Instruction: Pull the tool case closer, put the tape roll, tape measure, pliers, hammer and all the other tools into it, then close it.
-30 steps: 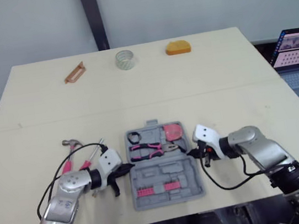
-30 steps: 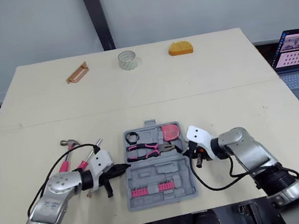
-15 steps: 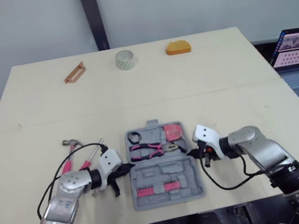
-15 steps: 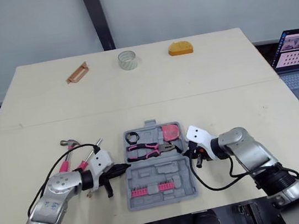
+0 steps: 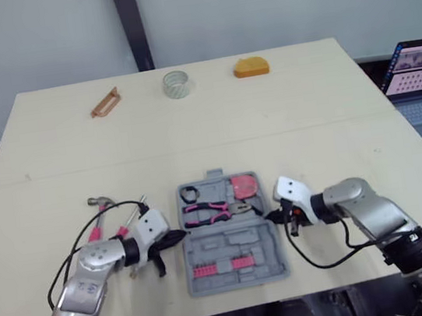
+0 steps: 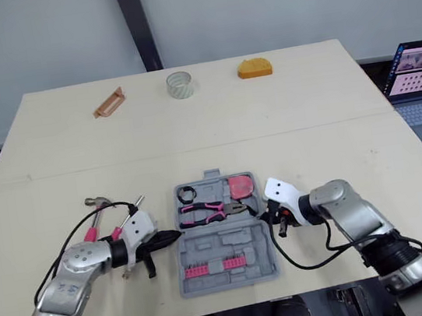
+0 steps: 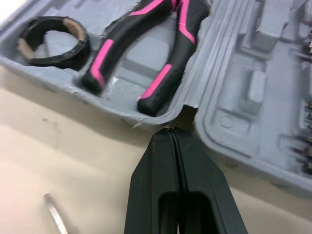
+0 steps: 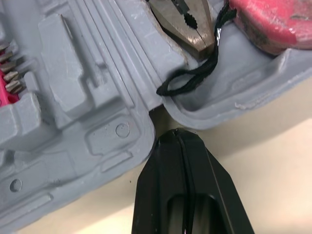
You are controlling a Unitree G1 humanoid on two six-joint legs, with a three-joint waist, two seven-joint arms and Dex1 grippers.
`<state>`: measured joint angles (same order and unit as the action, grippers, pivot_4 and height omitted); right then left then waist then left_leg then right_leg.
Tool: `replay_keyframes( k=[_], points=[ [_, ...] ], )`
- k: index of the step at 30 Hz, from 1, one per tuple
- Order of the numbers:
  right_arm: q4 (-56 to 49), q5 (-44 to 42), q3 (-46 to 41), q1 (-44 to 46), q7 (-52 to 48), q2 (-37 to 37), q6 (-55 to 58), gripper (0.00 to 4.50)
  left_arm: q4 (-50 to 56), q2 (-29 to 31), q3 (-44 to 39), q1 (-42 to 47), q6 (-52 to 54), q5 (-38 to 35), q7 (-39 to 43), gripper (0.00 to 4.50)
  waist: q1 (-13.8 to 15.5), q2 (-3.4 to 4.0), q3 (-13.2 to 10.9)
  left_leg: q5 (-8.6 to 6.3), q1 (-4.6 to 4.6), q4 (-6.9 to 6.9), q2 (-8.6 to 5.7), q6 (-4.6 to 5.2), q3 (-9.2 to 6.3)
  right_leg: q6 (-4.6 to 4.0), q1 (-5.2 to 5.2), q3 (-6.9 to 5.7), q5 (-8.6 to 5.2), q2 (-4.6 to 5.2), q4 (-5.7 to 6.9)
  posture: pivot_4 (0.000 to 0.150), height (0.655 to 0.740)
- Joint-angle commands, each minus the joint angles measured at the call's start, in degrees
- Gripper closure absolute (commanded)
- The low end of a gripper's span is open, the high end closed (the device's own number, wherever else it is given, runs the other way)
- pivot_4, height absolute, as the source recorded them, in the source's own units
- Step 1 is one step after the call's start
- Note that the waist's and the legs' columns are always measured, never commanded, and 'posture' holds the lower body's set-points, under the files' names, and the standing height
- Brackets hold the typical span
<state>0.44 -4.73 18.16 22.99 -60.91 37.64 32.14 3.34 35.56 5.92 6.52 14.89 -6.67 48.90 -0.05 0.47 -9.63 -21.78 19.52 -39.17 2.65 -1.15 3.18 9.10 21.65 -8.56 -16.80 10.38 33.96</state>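
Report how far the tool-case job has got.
Done: the tool case sits near, holding pliers, black tape roll and tape measure. In hand: left gripper and right gripper, both shut, tips at its hinge notches. Left: hammer and screwdriver lie outside; case open.

The open grey tool case point(image 5: 235, 243) lies on the counter point(image 5: 309, 128), with pliers point(image 5: 209, 209) in its far half. The left pincer point(image 5: 177, 237) meets the case's left edge and the right pincer point(image 5: 271, 216) its right edge. A hammer point(image 5: 98, 206) lies left of the case. The tape roll point(image 5: 175, 83) and pink tape measure point(image 5: 251, 67) sit inside it.
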Motion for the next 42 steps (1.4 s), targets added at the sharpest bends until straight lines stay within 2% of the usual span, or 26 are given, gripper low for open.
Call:
replay_keyframes(
  k=[1,7,11,16,18,19,21,26,28,29,33,42],
  points=[
    [0.2,-0.4,-0.8,-1.0,-0.7,1.2,-0.6,4.50,1.4,0.7,-1.3,-0.2,-0.7,-1.1,0.6,4.49,0.0,0.00,0.0,0.00,0.00,0.00,0.00,0.00,0.00,0.00,0.00,0.00,0.00,0.00,0.00,0.150,0.7400],
    [-0.4,-1.1,-1.4,-1.6,-0.7,2.0,-0.5,4.50,1.8,0.9,-1.4,-0.4,-0.4,-1.2,0.9,4.49,0.0,0.00,0.0,0.00,0.00,0.00,0.00,0.00,0.00,0.00,0.00,0.00,0.00,0.00,0.00,0.150,0.7400],
    [-2.1,-3.6,-4.9,-2.5,-1.0,3.9,-0.3,4.50,4.9,2.2,-3.2,-1.7,1.1,-2.9,1.7,4.49,0.1,-0.01,0.0,0.00,0.01,0.00,0.00,0.00,0.00,0.00,0.00,0.00,0.00,0.00,-0.01,0.150,0.7400],
    [-6.2,-11.6,-14.1,-5.7,-3.1,6.9,0.5,4.50,12.7,3.9,-12.7,-4.4,7.8,-11.5,1.4,4.49,0.0,-0.05,-0.1,0.00,0.05,0.00,0.00,0.00,-0.02,0.00,0.02,0.00,0.00,0.00,-0.02,0.150,0.7400],
    [-6.7,-15.8,-20.2,-7.2,-3.2,7.9,2.1,4.50,13.8,5.9,-18.8,-6.4,10.2,-14.3,1.4,3.95,0.0,-0.05,-0.1,0.00,0.02,0.01,0.01,0.00,-0.03,0.00,0.00,0.00,0.00,0.00,-0.02,0.150,0.7400],
    [-5.7,-18.0,-24.2,-8.2,-3.6,8.8,3.0,4.25,13.1,7.0,-23.4,-8.2,11.1,-15.6,1.5,3.60,0.0,-0.05,-0.1,0.00,0.02,0.03,0.01,0.00,-0.03,0.00,0.00,0.00,0.00,0.00,-0.05,0.150,0.7400],
    [-3.5,-21.1,-30.1,-9.9,-4.1,10.8,4.4,3.59,11.2,8.6,-30.8,-11.3,12.0,-17.3,1.5,2.62,-0.1,-0.05,-0.1,-0.01,0.02,0.07,0.01,0.01,-0.02,0.00,0.00,0.00,0.00,0.00,-0.08,0.150,0.7400],
    [3.4,-22.8,-36.8,-11.1,-3.1,12.5,3.3,1.17,6.5,9.1,-40.6,-16.4,11.0,-17.5,-0.3,0.14,0.0,-0.10,-0.2,-0.03,-0.03,0.06,0.01,0.05,0.03,0.00,-0.04,0.01,0.00,0.00,-0.10,0.150,0.7400],
    [6.2,-22.8,-38.1,-10.9,-2.9,12.5,2.1,0.15,3.3,8.9,-43.5,-16.9,9.9,-17.7,-1.0,0.00,0.0,-0.11,-0.2,-0.03,-0.05,0.06,0.01,0.05,0.03,0.00,-0.05,0.02,0.00,0.00,-0.08,0.150,0.7400],
    [8.5,-21.6,-38.4,-10.8,-2.2,12.5,-0.5,0.03,1.0,8.7,-45.3,-17.2,8.7,-17.5,-1.7,0.00,0.0,-0.11,-0.2,-0.03,-0.04,0.07,0.01,0.05,0.02,0.00,-0.04,0.01,0.00,0.00,-0.07,0.150,0.7400],
    [15.6,-20.1,-39.9,-9.4,0.2,11.3,-7.1,0.03,-6.7,7.7,-51.2,-17.8,3.8,-17.3,-4.5,0.00,-0.2,-0.17,-0.2,-0.04,-0.03,0.08,0.01,0.06,0.08,0.00,-0.02,0.01,0.00,0.01,-0.11,0.150,0.7400],
    [20.7,-19.7,-39.4,-8.9,-0.1,11.8,-11.3,0.03,-16.6,9.3,-54.2,-20.4,-2.9,-17.1,-4.0,0.00,-0.3,-0.19,-0.3,-0.04,-0.05,0.10,0.02,0.05,0.12,0.00,0.01,0.02,0.00,0.01,-0.09,0.150,0.7400]
  ],
)
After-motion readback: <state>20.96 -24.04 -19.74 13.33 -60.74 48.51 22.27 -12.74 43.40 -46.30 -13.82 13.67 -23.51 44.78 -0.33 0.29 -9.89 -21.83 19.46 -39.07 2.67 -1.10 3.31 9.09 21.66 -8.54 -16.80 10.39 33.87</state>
